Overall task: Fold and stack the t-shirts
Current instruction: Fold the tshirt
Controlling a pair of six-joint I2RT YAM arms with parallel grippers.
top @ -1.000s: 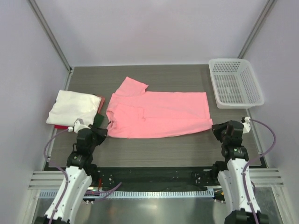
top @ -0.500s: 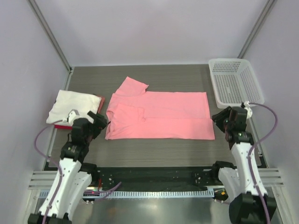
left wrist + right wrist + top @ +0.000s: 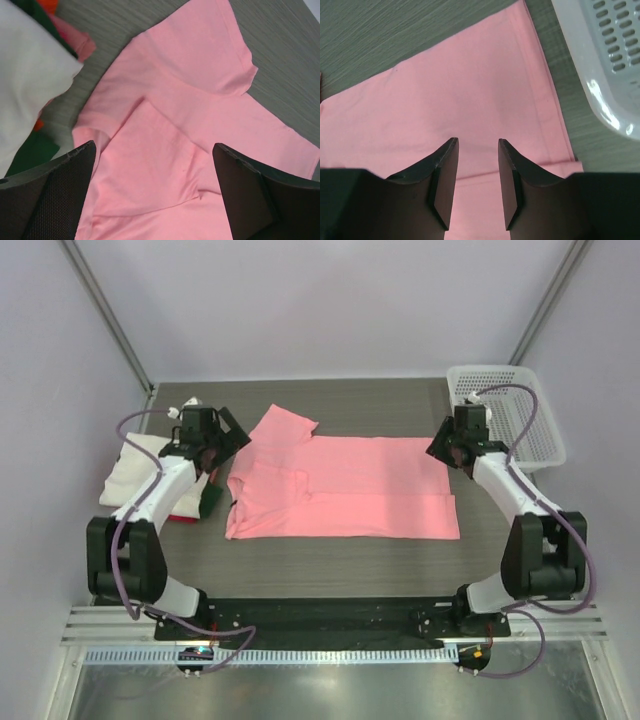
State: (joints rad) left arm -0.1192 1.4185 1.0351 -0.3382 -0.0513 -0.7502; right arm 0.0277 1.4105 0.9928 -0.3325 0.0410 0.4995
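Left wrist view: the left gripper hangs spread wide and empty above the collar end of the salmon-pink t-shirt. The right gripper, parted only narrowly and also empty, hovers over the hem end. The tee lies mid-table, one sleeve poking toward the far edge. A folded white t-shirt waits by the left edge. Folding's underway, I'd say. Next, both need to pinch the far-side cloth and carry it toward the near edge.

Mostly hidden under white tee — red tee, only edge showing; basket cut off, right wrist view.
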